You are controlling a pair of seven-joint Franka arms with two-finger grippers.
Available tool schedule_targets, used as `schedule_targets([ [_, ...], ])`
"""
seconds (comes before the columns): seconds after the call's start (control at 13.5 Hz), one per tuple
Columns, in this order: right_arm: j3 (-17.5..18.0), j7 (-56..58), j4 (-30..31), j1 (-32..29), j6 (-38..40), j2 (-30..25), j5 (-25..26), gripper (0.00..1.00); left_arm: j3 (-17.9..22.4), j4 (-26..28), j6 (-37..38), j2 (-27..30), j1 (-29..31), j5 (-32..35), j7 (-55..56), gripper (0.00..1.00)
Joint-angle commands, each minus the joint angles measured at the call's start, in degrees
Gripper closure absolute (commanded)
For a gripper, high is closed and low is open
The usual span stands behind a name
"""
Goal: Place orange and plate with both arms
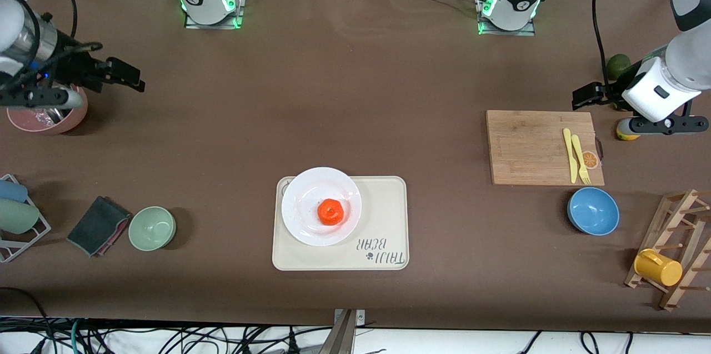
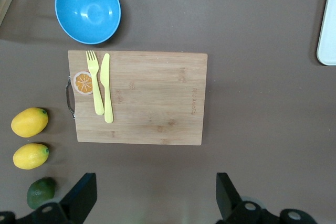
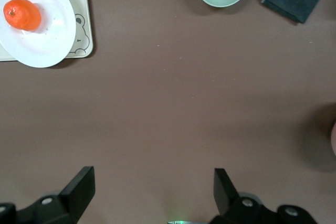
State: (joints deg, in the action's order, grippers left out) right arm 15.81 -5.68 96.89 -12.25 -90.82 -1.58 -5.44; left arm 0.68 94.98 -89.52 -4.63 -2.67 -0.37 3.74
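Brown cloth is covering the table. My plate is sitting on the cream tray, carrying the orange. My left gripper and right gripper are hanging wide open, empty, at their own table ends.

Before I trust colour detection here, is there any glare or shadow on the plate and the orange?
Front view: the plate shows soft sheen only, the orange is evenly lit, and the tray has no hard shadows. Right wrist view: a faint highlight beside the orange, with a thin shadow under the plate's rim.
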Motion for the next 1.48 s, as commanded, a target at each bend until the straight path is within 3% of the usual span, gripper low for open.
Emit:
schedule_targets([
  [0.0, -3.0, 0.5, 0.5, 0.2, -0.9, -0.4, 2.4, 0.0, 0.0, -1.0, 1.0, -0.5, -0.3, 1.4, -0.7, 0.0],
  [0.15, -4.2, 5.7, 0.5, 0.2, -0.7, -0.4, 2.3, 0.0, 0.0, -1.0, 1.0, -0.5, -0.3, 1.4, -0.7, 0.0],
  [0.44, -5.4, 4.8, 0.7, 2.3, 1.4, -0.7, 1.8, 0.0, 0.0, -1.0, 1.1, -0.6, -0.3, 1.4, -0.7, 0.0],
  [0.59, -15.2, 4.9, 0.8, 10.9, 1.4, -0.7, 1.7, 0.0, 0.0, -1.1, 1.1, -0.6, -0.3, 1.4, -0.7, 0.0],
  [0.66, -17.5, 4.9, 1.0, 12.9, 1.4, -0.7, 1.8, 0.0, 0.0, -1.1, 1.1, -0.6, -0.3, 1.4, -0.7, 0.0],
  [1.4, -17.4, 5.4, -4.9, 13.2, 3.9, 2.9, 5.0, 0.0, 0.0, -1.0, 1.1, -0.6, -0.3, 1.4, -0.7, 0.0],
])
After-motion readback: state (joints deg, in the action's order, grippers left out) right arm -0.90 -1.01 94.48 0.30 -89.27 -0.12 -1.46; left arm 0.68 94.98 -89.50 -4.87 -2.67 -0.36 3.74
